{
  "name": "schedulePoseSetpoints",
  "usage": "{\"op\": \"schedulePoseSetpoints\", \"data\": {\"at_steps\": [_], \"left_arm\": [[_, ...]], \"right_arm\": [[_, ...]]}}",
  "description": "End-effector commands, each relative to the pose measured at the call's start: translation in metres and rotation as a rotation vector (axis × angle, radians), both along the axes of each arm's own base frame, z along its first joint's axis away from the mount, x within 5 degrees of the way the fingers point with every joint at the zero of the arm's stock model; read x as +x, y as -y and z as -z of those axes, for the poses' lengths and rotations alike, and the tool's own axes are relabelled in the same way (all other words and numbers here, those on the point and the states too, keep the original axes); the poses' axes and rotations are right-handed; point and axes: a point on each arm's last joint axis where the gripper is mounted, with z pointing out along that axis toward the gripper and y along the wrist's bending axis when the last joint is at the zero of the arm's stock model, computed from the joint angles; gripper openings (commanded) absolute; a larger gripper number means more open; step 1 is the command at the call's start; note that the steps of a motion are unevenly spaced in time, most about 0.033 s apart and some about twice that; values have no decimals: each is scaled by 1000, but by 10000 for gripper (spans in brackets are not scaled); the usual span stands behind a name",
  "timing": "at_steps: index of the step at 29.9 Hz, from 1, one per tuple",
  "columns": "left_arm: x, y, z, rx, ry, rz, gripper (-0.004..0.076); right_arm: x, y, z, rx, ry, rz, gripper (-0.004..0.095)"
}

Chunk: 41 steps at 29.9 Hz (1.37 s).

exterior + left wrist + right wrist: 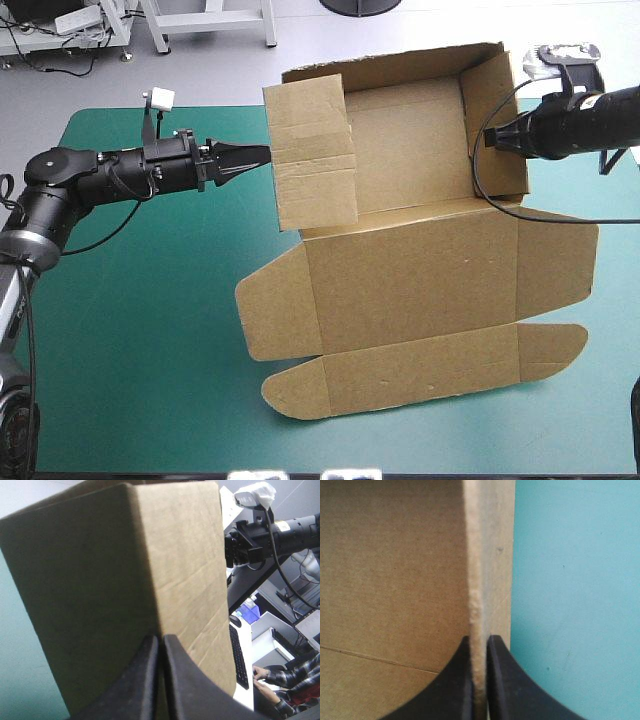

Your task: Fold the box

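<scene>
The brown box [410, 290] lies in the middle of the table as an open tray, its lid and flaps flat toward the near edge. Its left wall [312, 150] stands raised and bent inward, and my left gripper [262, 152] is shut empty against that wall's outer side. In the left wrist view the board [100, 580] fills the space ahead of the left gripper [161, 642]. My right gripper [487, 139] is shut on the upright right wall [497, 120]. In the right wrist view the wall's pale cut edge [474, 555] runs between the right gripper's [480, 642] fingers.
Teal-green cover [130, 330] shows bare to the left of the box and along the near edge. The tray's back wall [400, 62] reaches the table's far edge. The right arm [270, 535] shows beyond the board in the left wrist view.
</scene>
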Motion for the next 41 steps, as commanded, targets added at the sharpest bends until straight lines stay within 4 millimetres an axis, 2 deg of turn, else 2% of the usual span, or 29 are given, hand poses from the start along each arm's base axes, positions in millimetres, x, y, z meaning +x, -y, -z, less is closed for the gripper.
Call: {"op": "schedulePoseSetpoints", "data": {"at_steps": [1,7,9,17,22,28,33,36,41], "left_arm": [[-20,4,-27,-80,55,85,121],[-17,3,-24,-51,37,49,426],[-16,3,-23,-40,38,32,475],[-11,7,-24,-41,44,-31,480],[-6,23,-21,-1,60,-102,480],[-5,49,-17,125,100,-186,479],[-3,57,-26,277,116,-304,450],[-3,55,-30,382,119,-381,436],[4,43,-24,506,79,-537,411]], "right_arm": [[-14,-4,-20,38,59,-11,-23],[-14,-4,-20,40,59,-12,-21],[-14,-4,-20,40,59,-12,-21],[-15,-5,-21,56,60,-19,-21],[-15,-11,-20,46,55,-19,-13],[-14,-28,-19,2,55,8,-13],[-14,-46,-19,-30,69,39,-11],[-15,-58,-20,-12,90,51,-12],[-17,-85,-21,-4,122,33,-11]]}}
